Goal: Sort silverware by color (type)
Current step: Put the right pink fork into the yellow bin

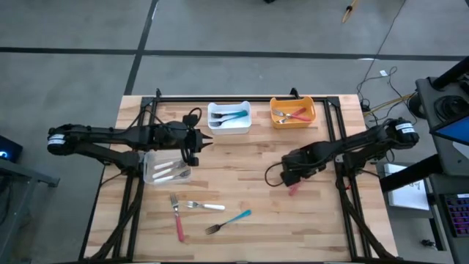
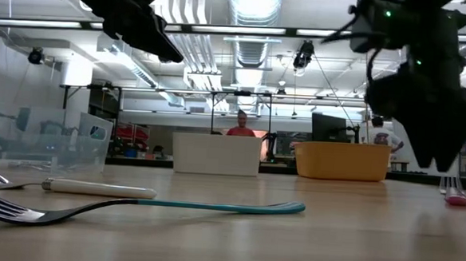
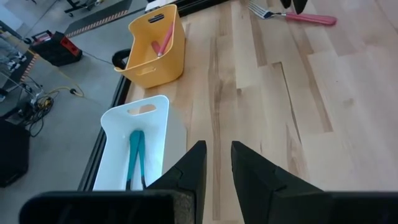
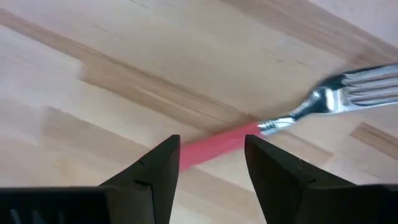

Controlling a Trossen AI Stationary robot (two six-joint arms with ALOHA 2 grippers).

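Observation:
My right gripper (image 4: 211,142) hovers open above a red-handled fork (image 4: 323,99) that lies flat on the table's right half (image 1: 294,189). The fingers point down and stand on either side of its handle without touching it. My left gripper (image 3: 217,149) hangs above the table's left half (image 1: 207,143), beside the clear bin (image 1: 167,169). A narrow gap shows between its fingers, with nothing in it. Near the front edge lie a red fork (image 1: 178,218), a white-handled fork (image 1: 204,206) and a teal fork (image 1: 229,221).
At the far edge stand a white bin (image 1: 229,116) holding teal-handled pieces and an orange bin (image 1: 293,111) holding red ones. The clear bin holds white-handled pieces. Bare wood lies between the arms. A person (image 2: 241,127) shows in the room behind the table.

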